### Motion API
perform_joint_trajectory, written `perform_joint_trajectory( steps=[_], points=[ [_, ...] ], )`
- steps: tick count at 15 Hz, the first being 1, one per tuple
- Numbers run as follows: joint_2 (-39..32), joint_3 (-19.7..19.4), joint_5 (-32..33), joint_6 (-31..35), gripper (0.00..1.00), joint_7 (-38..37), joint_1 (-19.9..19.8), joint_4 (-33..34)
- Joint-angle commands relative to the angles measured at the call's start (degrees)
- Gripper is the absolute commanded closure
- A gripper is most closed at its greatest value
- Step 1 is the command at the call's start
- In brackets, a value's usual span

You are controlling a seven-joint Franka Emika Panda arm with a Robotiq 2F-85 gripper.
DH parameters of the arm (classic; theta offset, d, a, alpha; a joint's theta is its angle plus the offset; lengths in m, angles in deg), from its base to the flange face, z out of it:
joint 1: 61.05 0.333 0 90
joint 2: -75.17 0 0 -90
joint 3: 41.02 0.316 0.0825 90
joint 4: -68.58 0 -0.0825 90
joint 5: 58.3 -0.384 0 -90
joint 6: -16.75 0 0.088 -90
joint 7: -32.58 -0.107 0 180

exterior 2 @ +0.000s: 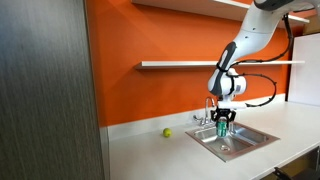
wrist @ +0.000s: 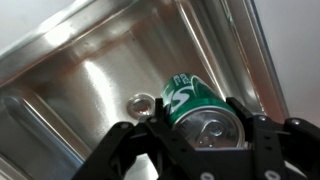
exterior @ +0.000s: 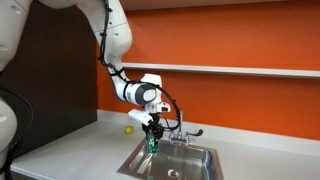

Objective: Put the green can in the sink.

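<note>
My gripper (wrist: 205, 140) is shut on the green can (wrist: 195, 100), which has white lettering and a pale silver top facing the wrist camera. In both exterior views the can (exterior: 153, 142) (exterior 2: 222, 128) hangs upright in the gripper (exterior: 152, 132) (exterior 2: 222, 119) just above the stainless-steel sink (exterior: 200, 163) (exterior 2: 250, 140). In the wrist view the basin floor (wrist: 80, 100) lies beneath the can, with its round drain (wrist: 140, 102) to the left of the can.
A chrome faucet (exterior: 181, 132) (exterior 2: 208, 112) stands at the sink's back edge. A small yellow-green ball (exterior: 128, 129) (exterior 2: 167, 132) lies on the pale countertop (exterior: 80, 150) by the orange wall. A white shelf (exterior 2: 180, 65) runs along the wall above.
</note>
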Motion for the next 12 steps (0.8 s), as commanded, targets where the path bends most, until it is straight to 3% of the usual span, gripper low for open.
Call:
perform_joint_trajectory(
  steps=[1, 12],
  points=[
    [-5.0, 0.8, -2.0, 0.8, 0.62, 0.8, -1.9, 4.5],
    [-16.5, 1.8, -2.8, 0.5, 0.62, 0.6, -4.1, 12.9]
  ],
)
